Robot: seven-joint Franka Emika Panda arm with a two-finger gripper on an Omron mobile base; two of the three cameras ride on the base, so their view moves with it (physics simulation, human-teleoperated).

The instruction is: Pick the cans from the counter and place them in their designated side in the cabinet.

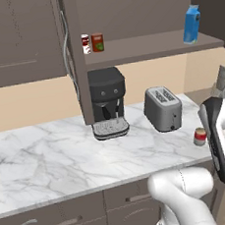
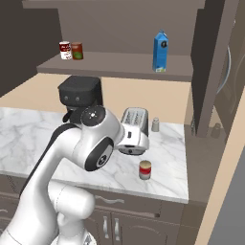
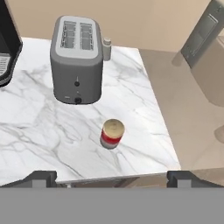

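One can (image 3: 112, 133), red above and pale below, stands upright on the white marble counter (image 1: 51, 161) near its front right corner, in front of the toaster. The same can (image 1: 200, 136) (image 2: 145, 170) shows in both base views. A dark red-brown can (image 1: 97, 42) (image 2: 76, 50) with a green patch stands at the left end of the open cabinet shelf (image 1: 147, 48). My gripper (image 3: 112, 178) hangs above the counter's front edge, short of the red and pale can. It is open, its fingertips (image 3: 41, 178) wide apart with nothing between them.
A grey toaster (image 3: 77, 59) and a black coffee machine (image 1: 107, 102) stand behind the can. A small shaker (image 3: 106, 48) sits beside the toaster. On the shelf are a white can with red marks (image 1: 85, 44) and a blue carton (image 1: 191, 25).
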